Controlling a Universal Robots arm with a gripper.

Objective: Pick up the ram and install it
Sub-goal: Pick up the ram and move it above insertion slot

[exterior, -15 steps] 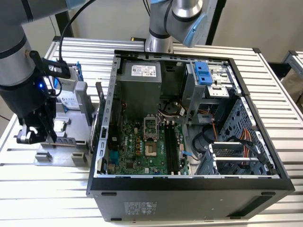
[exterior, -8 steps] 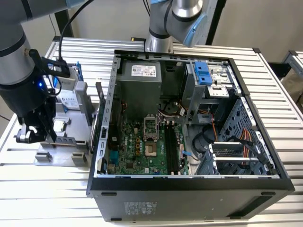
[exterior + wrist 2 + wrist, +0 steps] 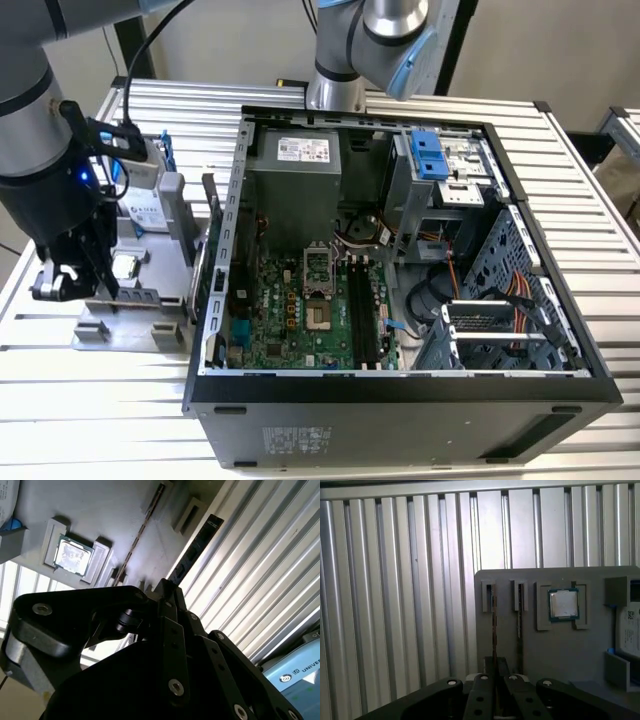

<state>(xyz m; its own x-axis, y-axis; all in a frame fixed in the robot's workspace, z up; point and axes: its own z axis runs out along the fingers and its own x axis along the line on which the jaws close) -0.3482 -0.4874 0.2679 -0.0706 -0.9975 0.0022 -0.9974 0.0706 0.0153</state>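
Gripper [image 3: 494, 666] fingers closed on the ram [image 3: 494, 625], near one end. Ram is held on edge clear above grey holder [image 3: 535, 645] (processor [image 3: 563, 604] alongside), long axis level, pointing away toward holder's end slot

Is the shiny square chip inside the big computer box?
No, the square chip sits in the grey tray on the table, outside the open computer box, toward the exterior view's left.
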